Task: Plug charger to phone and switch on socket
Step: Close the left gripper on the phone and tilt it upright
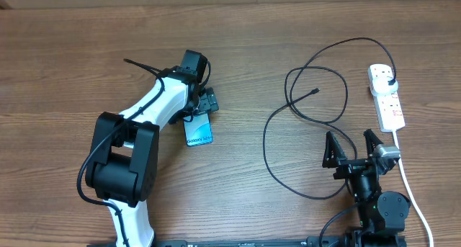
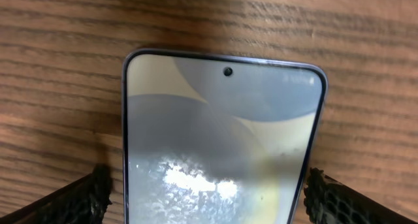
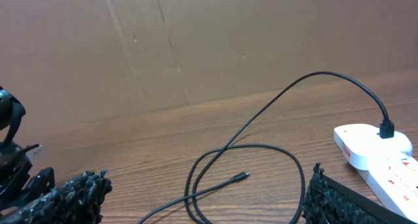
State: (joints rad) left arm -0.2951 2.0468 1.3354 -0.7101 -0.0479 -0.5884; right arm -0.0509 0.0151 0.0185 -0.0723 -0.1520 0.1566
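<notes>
Wooden counter (image 1: 65, 81) carries everything. Landmark is the socket (image 1: 387, 96), a white strip lying at the right edge of the overhead view, its thick white cord (image 1: 410, 182) running off its near end toward the robot.

Left arm (image 1: 151, 106) reaches out well left of the socket. The left gripper (image 1: 202, 116) is low over the phone's far end, jaws apart and straddling it. In the left wrist view one finger (image 2: 72, 201) sits on each side of the phone; there is a thin gap on one side, and contact on the other cannot be told.

Right gripper (image 1: 353, 147) sits near the socket's near end, just left of it, jaws spread wide, holding nothing.

Charger (image 1: 302, 103) lies in loose loops on the counter left of the socket.

Phone (image 1: 198, 129) lies flat, screen up and lit, well left of the socket and apart from the charger.

White plug head (image 1: 390, 81) sits in the socket's far-end outlet.

Connector tip (image 1: 316, 91) lies loose on the counter left of the socket, inside a cable loop.
</notes>
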